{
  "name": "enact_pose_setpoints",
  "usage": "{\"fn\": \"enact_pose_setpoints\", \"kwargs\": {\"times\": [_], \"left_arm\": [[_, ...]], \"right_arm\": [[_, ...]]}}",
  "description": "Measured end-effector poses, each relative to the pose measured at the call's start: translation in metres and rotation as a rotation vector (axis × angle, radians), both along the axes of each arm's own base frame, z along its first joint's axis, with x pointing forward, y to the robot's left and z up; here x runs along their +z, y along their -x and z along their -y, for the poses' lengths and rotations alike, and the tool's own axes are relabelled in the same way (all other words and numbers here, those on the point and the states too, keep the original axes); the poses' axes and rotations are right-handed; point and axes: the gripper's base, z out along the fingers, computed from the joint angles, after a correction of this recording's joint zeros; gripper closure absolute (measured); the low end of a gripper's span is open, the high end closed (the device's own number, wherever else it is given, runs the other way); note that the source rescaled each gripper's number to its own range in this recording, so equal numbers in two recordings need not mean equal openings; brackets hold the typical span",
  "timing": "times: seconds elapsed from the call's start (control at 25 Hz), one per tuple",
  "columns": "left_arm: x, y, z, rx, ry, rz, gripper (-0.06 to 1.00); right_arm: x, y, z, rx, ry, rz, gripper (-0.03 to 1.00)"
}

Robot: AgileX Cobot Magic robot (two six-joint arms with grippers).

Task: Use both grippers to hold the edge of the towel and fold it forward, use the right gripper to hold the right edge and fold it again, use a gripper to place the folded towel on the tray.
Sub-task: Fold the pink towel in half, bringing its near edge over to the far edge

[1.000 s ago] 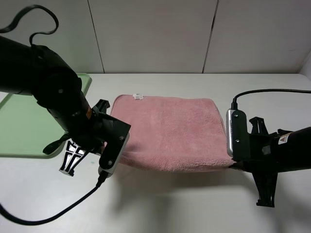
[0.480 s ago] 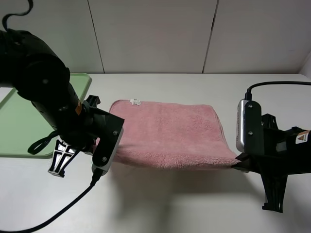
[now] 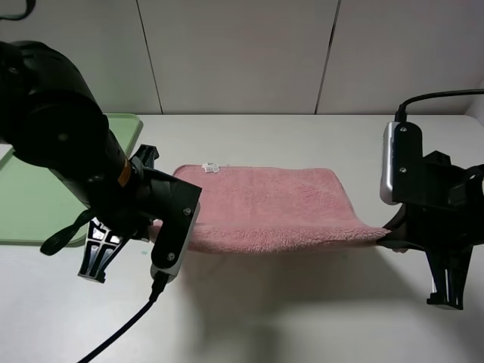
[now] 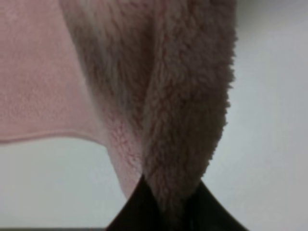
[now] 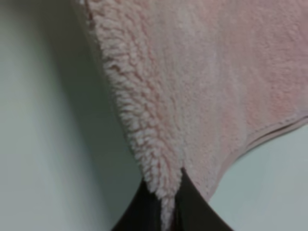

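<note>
The pink towel (image 3: 265,204) lies across the table's middle with its white tag (image 3: 212,167) at the far edge. Its near edge (image 3: 280,243) is lifted off the table and hangs stretched between my two grippers. My left gripper (image 3: 157,227) is shut on the near left corner, largely hidden behind its own arm. My right gripper (image 3: 387,233) is shut on the near right corner. In the left wrist view the fluffy towel (image 4: 183,96) is pinched between black fingertips (image 4: 137,214). The right wrist view shows the towel (image 5: 202,72) clamped the same way (image 5: 168,204). The pale green tray (image 3: 26,204) sits at the far left.
A white wall with panel seams rises behind the table. Black cables trail from both arms, one running toward the front edge (image 3: 128,329). The towel casts a shadow on the white tabletop (image 3: 302,302) in front of it.
Both grippers have risen, carrying the towel's near edge up. The visible cloth looks shorter front to back.
</note>
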Motion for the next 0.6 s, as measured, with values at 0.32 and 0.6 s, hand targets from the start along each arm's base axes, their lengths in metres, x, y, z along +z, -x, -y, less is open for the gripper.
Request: {"fn": "enact_pose_setpoints", "kwargs": {"times": [0.32, 0.6], "left_arm": [[0.009, -0.008, 0.003, 0.077, 0.020, 0.063, 0.94], [0.033, -0.024, 0.013, 0.091, 0.017, 0.122, 0.94]], "right_arm": [[0.009, -0.008, -0.002, -0.008, 0.000, 0.017, 0.97], [0.008, -0.033, -0.012, -0.042, 0.026, -0.025, 0.97]]}}
